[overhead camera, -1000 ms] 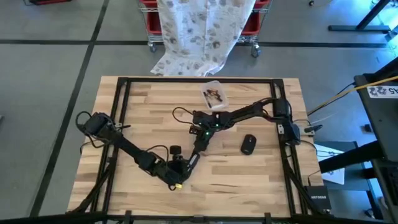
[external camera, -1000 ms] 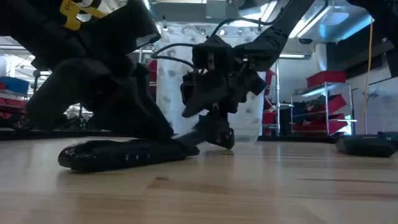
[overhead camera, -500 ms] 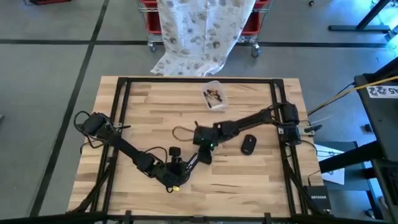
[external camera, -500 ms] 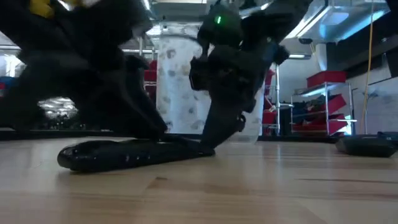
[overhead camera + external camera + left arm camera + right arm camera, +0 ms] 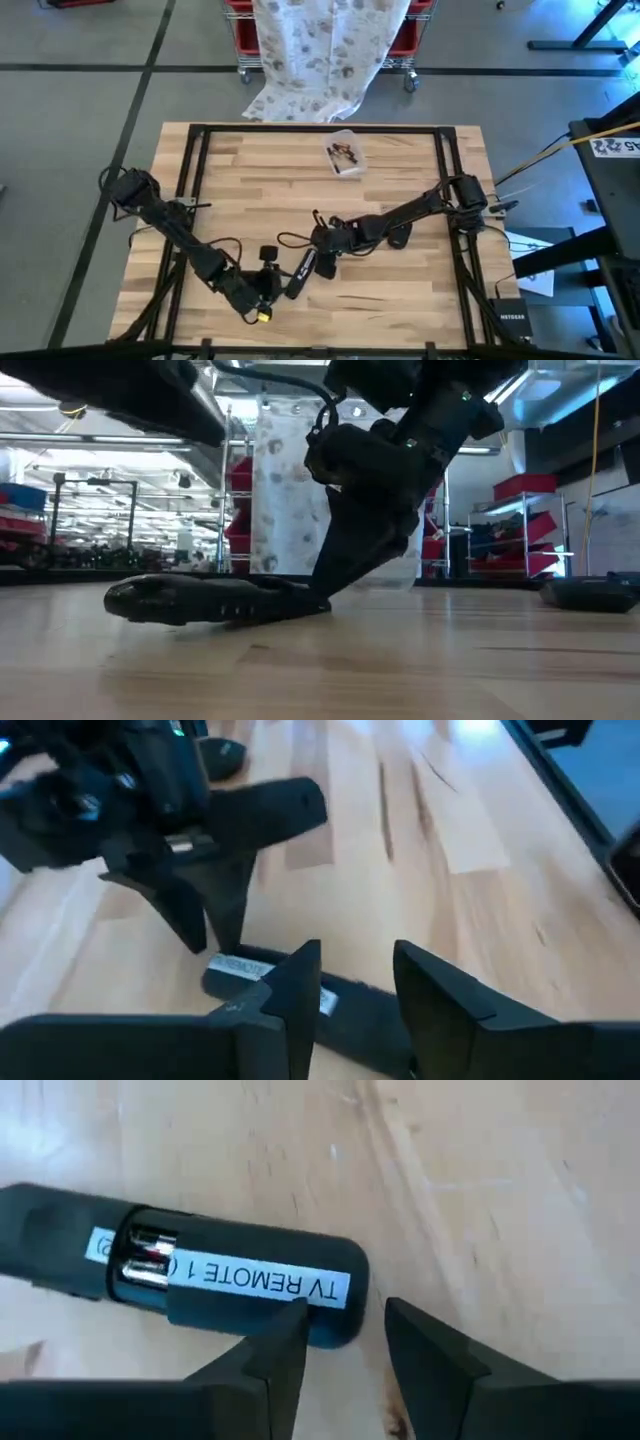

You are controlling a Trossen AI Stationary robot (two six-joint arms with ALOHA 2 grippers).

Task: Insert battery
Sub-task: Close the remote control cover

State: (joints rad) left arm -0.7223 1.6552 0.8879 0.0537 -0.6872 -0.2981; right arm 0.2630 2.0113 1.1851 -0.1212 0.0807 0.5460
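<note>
Right gripper [image 5: 340, 1342] sits spread a little, empty, its fingertips hanging right over the end of the black remote [image 5: 190, 1280], which lies flat on the wooden table [image 5: 400, 290] with 2 batteries showing in its open bay. Left gripper [image 5: 355, 990] is near the remote's other end, fingers apart, holding nothing.

A small clear container [image 5: 342, 153] of dark bits sits near the tabletop's [image 5: 400, 290] far edge. Beyond that edge, a patterned cloth [image 5: 322, 50] hangs over red bins [image 5: 240, 20].
</note>
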